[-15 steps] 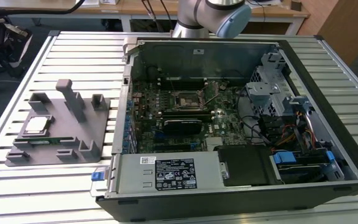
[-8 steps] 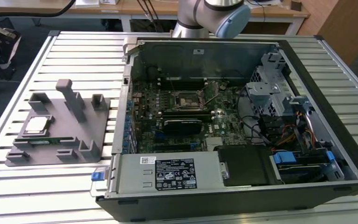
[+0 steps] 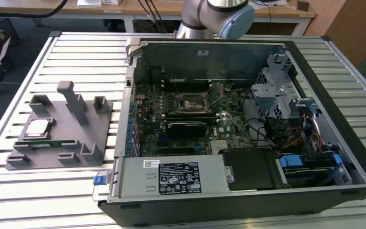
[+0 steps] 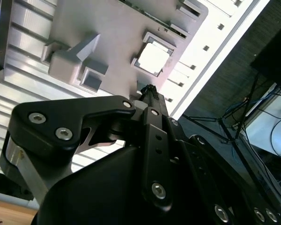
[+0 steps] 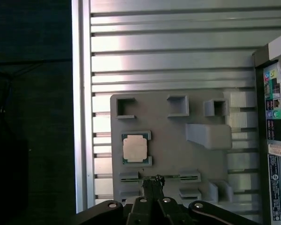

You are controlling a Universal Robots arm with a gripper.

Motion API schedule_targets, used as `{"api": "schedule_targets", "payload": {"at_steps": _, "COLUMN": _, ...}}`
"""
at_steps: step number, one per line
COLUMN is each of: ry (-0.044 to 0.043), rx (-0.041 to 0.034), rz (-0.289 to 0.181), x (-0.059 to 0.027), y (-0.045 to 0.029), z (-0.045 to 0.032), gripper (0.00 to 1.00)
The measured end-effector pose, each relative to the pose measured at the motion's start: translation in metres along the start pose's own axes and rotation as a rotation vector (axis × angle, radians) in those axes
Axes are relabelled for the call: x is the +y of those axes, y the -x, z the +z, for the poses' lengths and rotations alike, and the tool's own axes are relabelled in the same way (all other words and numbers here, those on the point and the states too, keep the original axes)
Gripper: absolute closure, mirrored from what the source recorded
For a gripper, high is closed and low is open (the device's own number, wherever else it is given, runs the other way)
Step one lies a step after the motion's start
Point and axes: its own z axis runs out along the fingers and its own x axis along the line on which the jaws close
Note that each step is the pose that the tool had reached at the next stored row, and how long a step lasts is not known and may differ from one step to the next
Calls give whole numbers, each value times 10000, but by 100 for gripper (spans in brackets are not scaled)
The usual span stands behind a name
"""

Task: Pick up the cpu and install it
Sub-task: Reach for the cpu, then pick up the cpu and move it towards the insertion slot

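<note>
The cpu (image 3: 38, 128) lies flat, metal top up, in a shallow square pocket of a grey holder (image 3: 75, 131) that rests on the slatted table (image 3: 75, 52), at the exterior view's left of an open computer case (image 3: 234, 202). Just beside it on the holder, a green memory stick (image 3: 46, 143) lies in a slot. Several upright posts rise from the holder's far side. Inside the case the motherboard (image 3: 230, 126) is exposed, with the square socket (image 3: 189, 101) near its middle, well apart from the cpu. The arm (image 3: 218, 16) stands beyond the far edge of the case. In the first wrist view the gripper (image 5: 152, 179) hangs above the holder with its fingers drawn together and nothing between them. Its tips sit over the memory stick's slot, near the cpu (image 5: 134, 149) but clear of it, and the stick's green edge (image 5: 189, 177) shows to either side of them. The second wrist view gives the same picture from behind the black gripper body: the closed tips (image 4: 149, 89) point at the holder (image 4: 107, 28), with the cpu (image 4: 153, 59) bright in its pocket just past them, untouched. The rear panel of the case runs along one side of the first wrist view, next to the holder.
</note>
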Motion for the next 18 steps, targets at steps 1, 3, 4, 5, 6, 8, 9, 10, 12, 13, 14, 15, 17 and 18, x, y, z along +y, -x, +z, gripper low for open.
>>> {"api": "schedule_targets", "payload": {"at_steps": 1, "ry": 0, "rx": 0, "rz": -6, "x": 3, "y": -25, "z": 5, "gripper": 89}}
{"api": "schedule_targets", "payload": {"at_steps": 3, "ry": 0, "rx": 0, "rz": -16, "x": 6, "y": -69, "z": 13, "gripper": 89}}
{"api": "schedule_targets", "payload": {"at_steps": 4, "ry": 1, "rx": -1, "rz": -20, "x": 7, "y": -89, "z": 18, "gripper": 89}}
{"api": "schedule_targets", "payload": {"at_steps": 5, "ry": 1, "rx": 0, "rz": -23, "x": 8, "y": -108, "z": 21, "gripper": 89}}
{"api": "schedule_targets", "payload": {"at_steps": 6, "ry": 0, "rx": 0, "rz": -27, "x": 8, "y": -124, "z": 24, "gripper": 89}}
{"api": "schedule_targets", "payload": {"at_steps": 8, "ry": 0, "rx": 2, "rz": -36, "x": 7, "y": -156, "z": 30, "gripper": 89}}
{"api": "schedule_targets", "payload": {"at_steps": 9, "ry": -1, "rx": 2, "rz": -40, "x": 7, "y": -173, "z": 33, "gripper": 89}}
{"api": "schedule_targets", "payload": {"at_steps": 10, "ry": -1, "rx": 3, "rz": -44, "x": 7, "y": -191, "z": 37, "gripper": 89}}
{"api": "schedule_targets", "payload": {"at_steps": 12, "ry": 0, "rx": 3, "rz": -52, "x": 6, "y": -225, "z": 46, "gripper": 89}}
{"api": "schedule_targets", "payload": {"at_steps": 13, "ry": 0, "rx": 3, "rz": -58, "x": 5, "y": -241, "z": 50, "gripper": 89}}
{"api": "schedule_targets", "payload": {"at_steps": 14, "ry": -1, "rx": 4, "rz": -63, "x": 5, "y": -257, "z": 53, "gripper": 89}}
{"api": "schedule_targets", "payload": {"at_steps": 15, "ry": 0, "rx": 3, "rz": -68, "x": 4, "y": -272, "z": 57, "gripper": 89}}
{"api": "schedule_targets", "payload": {"at_steps": 17, "ry": -1, "rx": 8, "rz": -76, "x": 3, "y": -298, "z": 67, "gripper": 89}}
{"api": "schedule_targets", "payload": {"at_steps": 18, "ry": -1, "rx": 11, "rz": -80, "x": 2, "y": -308, "z": 75, "gripper": 89}}
